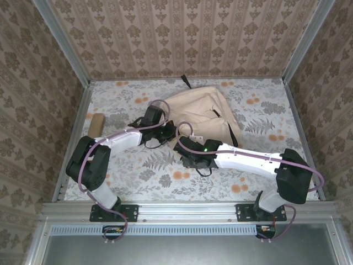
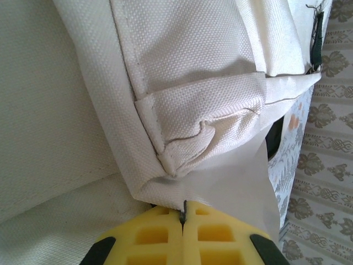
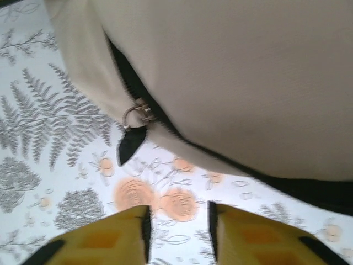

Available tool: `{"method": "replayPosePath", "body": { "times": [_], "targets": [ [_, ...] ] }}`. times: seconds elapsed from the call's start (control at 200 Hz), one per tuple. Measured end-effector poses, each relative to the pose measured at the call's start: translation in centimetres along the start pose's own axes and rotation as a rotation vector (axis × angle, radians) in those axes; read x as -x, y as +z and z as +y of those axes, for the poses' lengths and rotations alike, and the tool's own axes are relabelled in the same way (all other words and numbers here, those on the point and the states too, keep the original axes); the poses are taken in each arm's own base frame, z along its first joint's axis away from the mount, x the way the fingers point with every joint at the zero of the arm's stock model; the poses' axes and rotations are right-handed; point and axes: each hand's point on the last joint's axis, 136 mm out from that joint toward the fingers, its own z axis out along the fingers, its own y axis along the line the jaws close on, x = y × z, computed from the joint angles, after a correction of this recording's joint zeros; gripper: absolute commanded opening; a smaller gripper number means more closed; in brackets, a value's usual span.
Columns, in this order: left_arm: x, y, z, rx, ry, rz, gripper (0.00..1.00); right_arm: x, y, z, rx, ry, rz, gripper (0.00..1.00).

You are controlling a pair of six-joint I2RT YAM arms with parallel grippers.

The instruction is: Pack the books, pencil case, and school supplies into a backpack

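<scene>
Pinching a fold of the backpack (image 1: 201,107) at its near-left corner, the left gripper (image 2: 183,214) is clenched on the cream fabric, probably to anchor the bag while the zip is worked. The right gripper (image 3: 177,221) hovers with its jaws apart and nothing between them, just short of the black zip pull (image 3: 131,142) that hangs off the bag's edge over the table (image 1: 265,118). The backpack lies flat at the far middle. The pencil case (image 1: 96,125) rests well apart from it, by the left edge. Bare cloth near and right of the bag leaves the right arm room, while the left arm crowds the bag's left side.
</scene>
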Motion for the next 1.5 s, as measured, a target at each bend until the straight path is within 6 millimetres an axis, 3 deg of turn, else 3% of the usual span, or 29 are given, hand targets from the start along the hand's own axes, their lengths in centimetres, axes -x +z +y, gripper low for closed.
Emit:
{"method": "replayPosePath", "body": {
  "times": [0.115,0.215,0.4,0.66,0.87,1.03,1.26,1.5],
  "targets": [
    [-0.1,0.0,-0.3,-0.011,0.003,0.008,0.00,-0.1,1.0,1.7,0.075,0.039,0.001,0.45],
    [-0.7,0.2,-0.6,-0.020,0.012,0.025,0.00,-0.1,1.9,1.9,0.089,0.080,-0.007,0.47],
    [-2.2,0.7,-1.9,-0.052,0.040,0.059,0.00,-0.1,2.6,1.0,0.065,0.132,-0.035,0.45],
    [-2.4,0.8,-2.4,-0.069,0.041,0.066,0.00,0.7,2.6,-1.4,-0.041,0.161,-0.100,0.37],
    [-2.4,0.8,-2.4,-0.070,0.036,0.069,0.00,1.1,2.5,-2.4,-0.085,0.167,-0.131,0.59],
    [-2.4,0.8,-2.4,-0.071,0.035,0.069,0.00,1.5,2.6,-1.8,-0.056,0.188,-0.149,0.62],
    [-2.4,0.8,-2.5,-0.075,0.038,0.068,0.00,2.3,2.8,-3.0,-0.106,0.253,-0.168,0.50],
    [-2.4,0.8,-2.6,-0.079,0.039,0.071,0.00,1.7,2.7,-4.2,-0.166,0.266,-0.154,0.37]
  ]
}}
